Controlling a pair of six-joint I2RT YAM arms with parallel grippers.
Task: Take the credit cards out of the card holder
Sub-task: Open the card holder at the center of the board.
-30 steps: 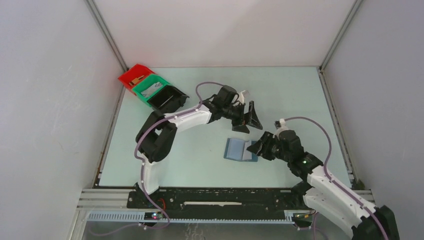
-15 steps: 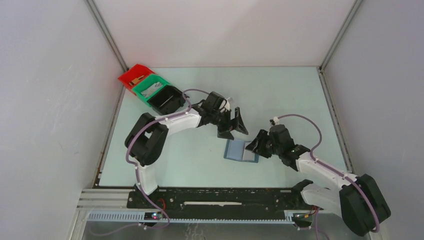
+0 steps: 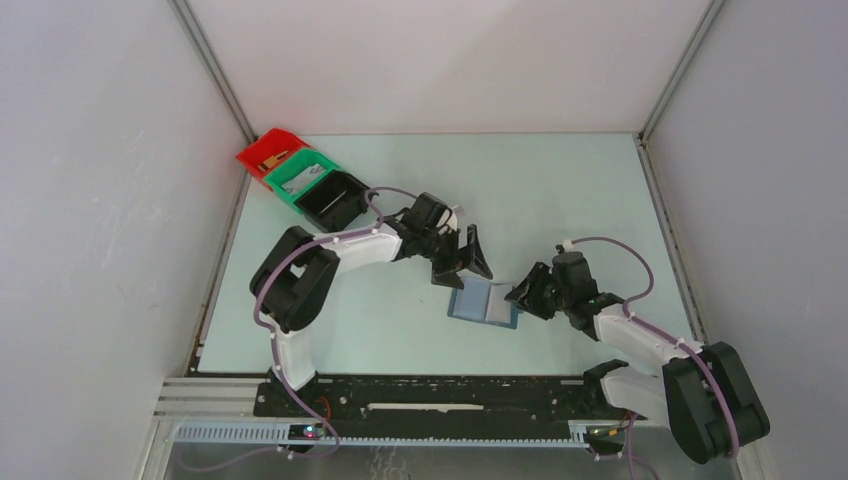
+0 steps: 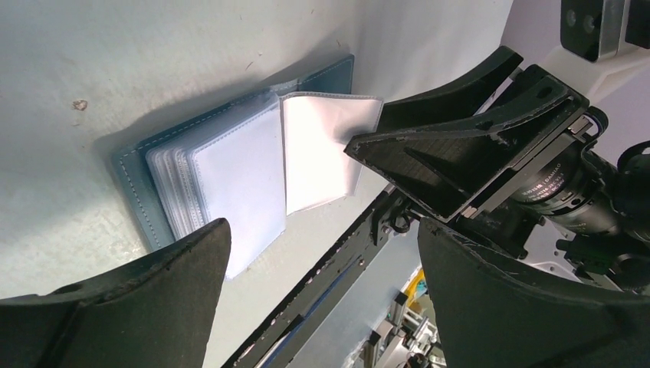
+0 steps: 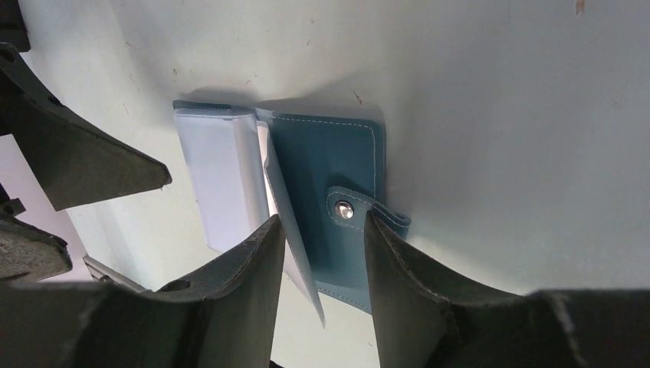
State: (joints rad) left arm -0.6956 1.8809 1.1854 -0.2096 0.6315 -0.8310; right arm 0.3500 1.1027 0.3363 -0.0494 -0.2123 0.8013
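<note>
The slate-blue card holder lies spread open in the middle of the table, its snap tab toward my right arm. Its pale clear sleeves fan out over the blue cover. I cannot make out credit cards inside the sleeves. My left gripper hovers wide open just behind the holder's far-left edge, empty. My right gripper sits at the holder's right edge, jaws partly apart. One sleeve leaf stands up between the right fingers, leaning near one finger and not clamped.
Red, green and black bins stand in a row at the back left; the red one holds something tan, the green one something pale. Metal frame posts and grey walls border the pale green table.
My left gripper has come down and toward the near side, to the holder's far edge. The right arm's elbow has dropped lower while its gripper stayed at the holder's right edge, jaws slightly narrower.
</note>
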